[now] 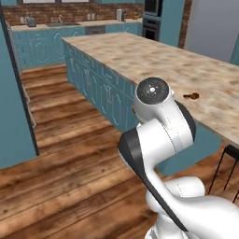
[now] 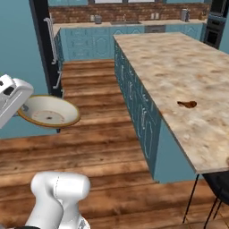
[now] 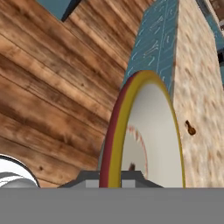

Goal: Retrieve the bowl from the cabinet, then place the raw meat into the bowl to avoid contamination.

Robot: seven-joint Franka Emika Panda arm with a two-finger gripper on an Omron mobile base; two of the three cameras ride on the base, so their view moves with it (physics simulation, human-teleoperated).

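The tan bowl (image 2: 50, 112) with its darker rim hangs over the wooden floor, left of the island, tilted a little. My gripper (image 2: 22, 108) is shut on its rim from the left. In the hand view the bowl (image 3: 151, 131) stands edge-on, with my gripper (image 3: 111, 178) clamped on its near rim. The raw meat (image 2: 188, 104), a small reddish-brown chunk, lies on the marble island top, to the right of the bowl and apart from it; the raw meat (image 1: 191, 96) also lies past the arm's elbow, and the raw meat (image 3: 190, 127) shows beyond the bowl's rim. The teal cabinet (image 2: 18, 49) stands at the left behind the bowl.
The long marble-topped island (image 2: 179, 67) with teal drawers runs away from me on the right. A black stool (image 2: 214, 190) stands at its near corner. A back counter (image 1: 56, 27) with a sink and an oven (image 1: 151, 21) line the far wall. Wooden floor (image 1: 65, 154) lies between cabinet and island.
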